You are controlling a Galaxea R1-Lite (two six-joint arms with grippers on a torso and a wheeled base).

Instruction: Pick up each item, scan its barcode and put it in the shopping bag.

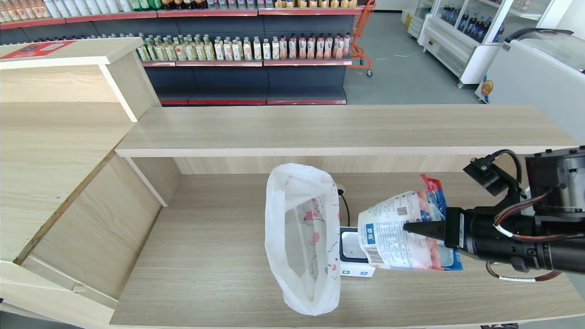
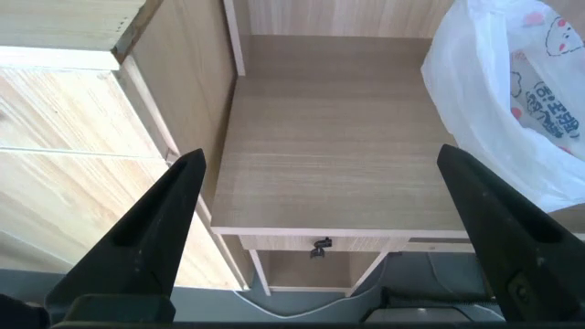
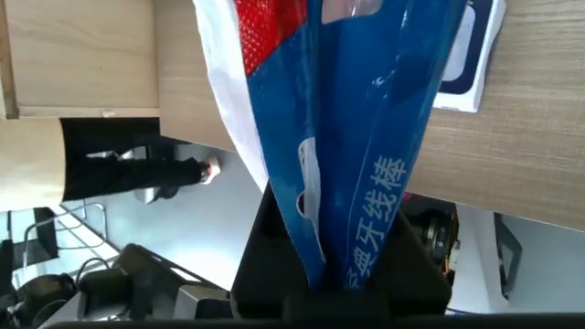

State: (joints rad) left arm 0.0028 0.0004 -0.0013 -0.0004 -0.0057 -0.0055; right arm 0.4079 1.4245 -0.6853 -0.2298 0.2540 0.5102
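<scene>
The white, blue and red plastic dental floss pick packet carries dense small print on its white face. There is a barcode at its near left corner, a small square code nearer its far edge and a blue square mark on its left side. The lettering is too small to make out. In the right wrist view its blue side bears a column of pale characters.

The right claw is pressed together on the packet, pinching it from the right and holding it above the pale wooden counter. The barcode corner hangs just over the right edge of the white and dark blue barcode scanner; whether they touch cannot be told.

Left of the scanner and touching it stands the white translucent plastic shopping bag, printed with pink figures and writing, its mouth open.

The left claw is spread wide with nothing between its fingers. It hangs over the near left part of the counter, with the bag to its right.
</scene>
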